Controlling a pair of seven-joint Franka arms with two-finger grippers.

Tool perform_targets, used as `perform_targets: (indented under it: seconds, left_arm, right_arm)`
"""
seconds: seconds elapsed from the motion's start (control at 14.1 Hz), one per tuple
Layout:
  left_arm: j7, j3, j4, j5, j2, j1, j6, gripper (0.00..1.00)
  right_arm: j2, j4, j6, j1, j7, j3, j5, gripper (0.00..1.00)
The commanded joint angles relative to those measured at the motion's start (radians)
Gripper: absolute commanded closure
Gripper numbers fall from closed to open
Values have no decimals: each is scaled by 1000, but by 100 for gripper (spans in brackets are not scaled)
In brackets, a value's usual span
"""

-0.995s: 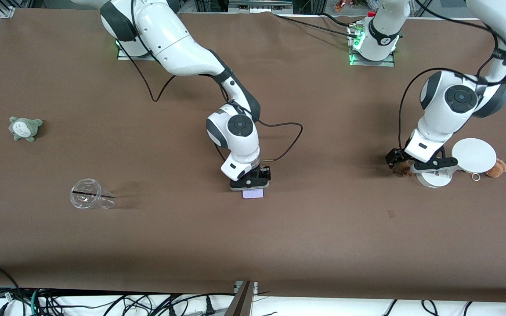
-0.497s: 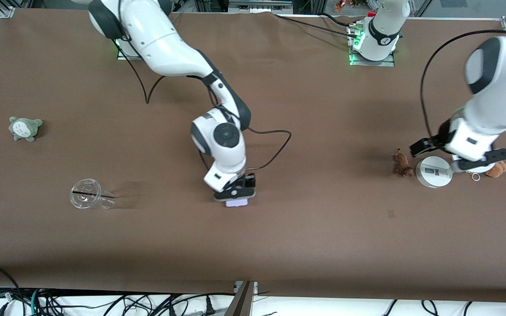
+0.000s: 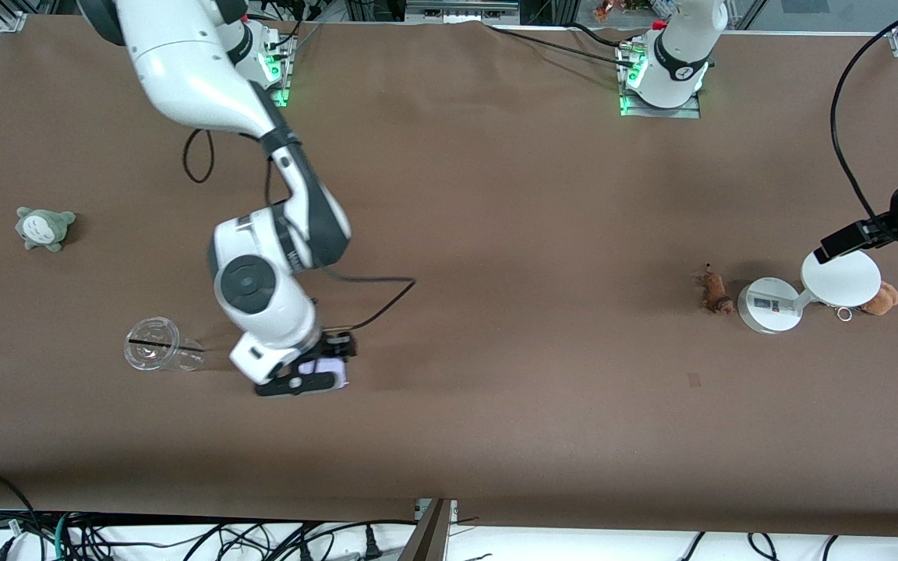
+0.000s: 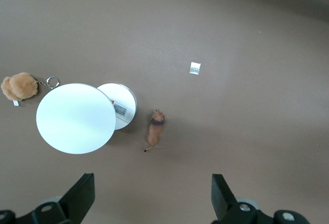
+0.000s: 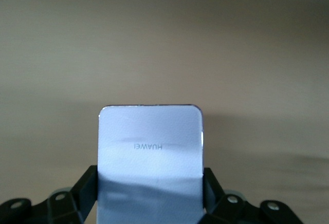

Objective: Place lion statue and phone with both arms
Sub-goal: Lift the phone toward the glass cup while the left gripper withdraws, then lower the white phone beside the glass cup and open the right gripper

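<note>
Covering the whole scene, a brown tabletop [image 3: 496,195] is being observed with both arms deployed over it.

The right arm is being extended from its base toward the front camera. Its right tool [image 3: 316,375] is being kept clenched on the phone [image 3: 324,368], over the tabletop just beside a clear plastic cup [image 3: 154,354] lying on its side. In the right wrist view the phone [image 5: 150,157] is being gripped at both long edges by the black fingers [image 5: 85,190], its pale lavender face with faint lettering showing, its rounded end projecting past the fingertips.

The left arm is mostly being cut off at the view's edge. Its left tool [image 4: 153,198] is being held released, fingers [image 4: 79,196] spread wide with nothing between them, high above the lion statue and the disc stand.

A white round disc on a stand [image 3: 840,276] is being seen at the left arm's end of the tabletop, its round base [image 3: 768,305] just beside the lion statue [image 3: 714,293]. The lion statue [image 4: 156,130] is lying on the bare tabletop, apart from both tools.

An orange-brown plush with a metal ring [image 3: 879,299] is lying beside the disc. A grey-green plush [image 3: 44,227] is lying at the right arm's end, well apart from everything else.
</note>
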Motion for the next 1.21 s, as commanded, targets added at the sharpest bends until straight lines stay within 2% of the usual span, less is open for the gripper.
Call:
perform_targets:
  seconds: [0.0,0.28,0.5,0.78,0.85,0.99,1.14]
  left_arm:
    - [30,34,22,-10,-3,-41,-33,0]
    - [112,59,22,5,-3,-60,-46,0]
    - [149,101,32,53,-2,-93,-62,0]
    - [151,100,71,47,31,-82,-88,0]
    - [151,101,74,47,31,-80,-88,0]
    - [151,101,78,47,32,-80,-88,0]
    - [151,101,81,48,32,-80,-91,0]
  right_arm:
    - [-44,-119,38,-47,-18,9,18,50]
    - [-79,-261,156,-93,-26,8,21,50]
    - [-81,-347,249,-99,-30,6,73,49]
    - [-93,-424,331,-99,-29,6,76,48]
    - [-93,-439,354,-99,-29,6,76,41]
    - [-96,-446,363,-99,-30,8,76,35]
    - [-104,-449,359,-99,-35,8,76,35]
